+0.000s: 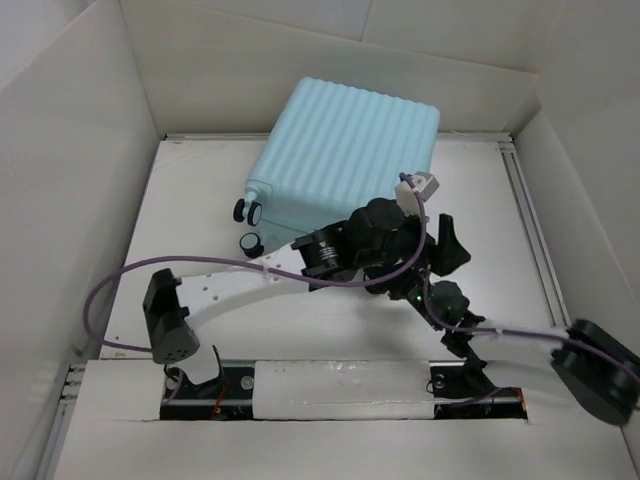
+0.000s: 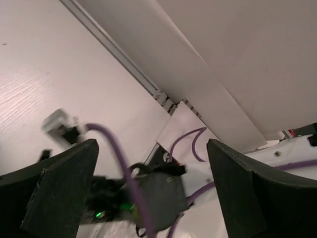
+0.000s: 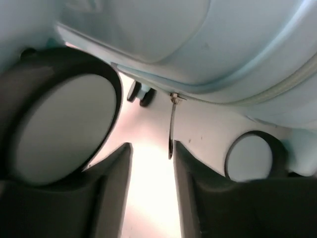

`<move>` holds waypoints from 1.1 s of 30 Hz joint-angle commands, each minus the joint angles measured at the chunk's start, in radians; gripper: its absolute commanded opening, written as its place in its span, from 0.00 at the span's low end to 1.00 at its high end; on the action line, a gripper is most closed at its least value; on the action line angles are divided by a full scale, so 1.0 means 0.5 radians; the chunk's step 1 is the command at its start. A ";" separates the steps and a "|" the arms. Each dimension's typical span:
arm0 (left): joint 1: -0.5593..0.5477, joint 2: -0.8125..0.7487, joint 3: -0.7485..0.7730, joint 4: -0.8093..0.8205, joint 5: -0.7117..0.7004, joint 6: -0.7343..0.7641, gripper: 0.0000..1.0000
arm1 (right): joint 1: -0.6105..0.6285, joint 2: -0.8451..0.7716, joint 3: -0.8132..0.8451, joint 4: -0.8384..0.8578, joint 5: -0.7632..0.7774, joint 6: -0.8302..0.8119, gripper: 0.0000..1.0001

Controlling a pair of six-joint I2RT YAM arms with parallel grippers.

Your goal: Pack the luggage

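The luggage point(image 1: 345, 150) lies flat, lid down and ribbed shell up, at the far middle of the counter point(image 1: 200, 200). Its wheels point(image 1: 247, 211) sit along the near side, and both arms are bunched at its near-right edge.

The right fingers point(image 3: 152, 145) stand partly apart, gripping nothing, and the thin zipper pull point(image 3: 171, 124) dangles right in the gap, close beside 1 finger. The left fingers point(image 2: 152, 148) gape wide and empty, hanging over the right arm and a purple cable point(image 2: 116, 163).

Here's the danger. That pull is slim and loose, so a close that's slightly off could nudge it aside and clamp air. Even with a good catch, a hard tug may slide the whole case rather than run the zip, since nothing braces the shell. And with 2 wrists this crowded, a cable snag or a knock looks possible.
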 commanded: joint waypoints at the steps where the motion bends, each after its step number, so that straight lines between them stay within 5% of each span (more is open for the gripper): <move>1: 0.038 -0.368 -0.127 -0.020 -0.205 0.061 0.90 | 0.106 -0.695 0.166 -0.841 0.064 -0.063 0.55; 8: 0.525 -1.205 -0.909 -0.327 -0.807 -0.119 0.94 | 0.146 -1.679 0.445 -2.301 0.353 -0.059 0.78; 13: 0.811 -1.724 -1.250 -0.582 -1.297 -0.251 0.98 | 0.146 -1.626 0.678 -2.717 0.405 -0.115 0.81; 16: 0.811 -1.673 -1.211 -0.836 -1.555 -0.273 1.00 | 0.146 -1.466 0.850 -2.791 0.423 -0.191 0.81; 17: 0.811 -1.609 -1.180 -0.928 -1.617 -0.273 1.00 | 0.146 -1.429 0.896 -2.791 0.423 -0.222 0.77; 20: 0.948 -1.364 -1.109 -1.162 -1.627 -0.319 1.00 | 0.146 -1.337 1.059 -2.813 0.423 -0.329 0.43; 21: 1.038 -1.332 -1.139 -1.095 -1.536 -0.267 1.00 | 0.146 -1.337 1.129 -2.831 0.442 -0.357 0.22; 25: 1.614 -1.381 -1.277 -0.847 -1.042 0.018 0.98 | 0.146 -1.312 1.209 -2.926 0.470 -0.440 0.14; 27: 1.750 -1.436 -1.305 -0.764 -0.909 0.098 0.98 | 0.146 -1.330 1.209 -2.948 0.528 -0.461 0.21; 29: 1.750 -1.415 -1.253 -0.736 -0.909 0.169 0.98 | 0.128 -1.361 1.188 -2.902 0.546 -0.483 0.43; 33: 1.750 -1.216 -1.137 -0.641 -0.648 0.350 0.95 | 0.033 -1.361 1.160 -2.832 0.424 -0.529 0.64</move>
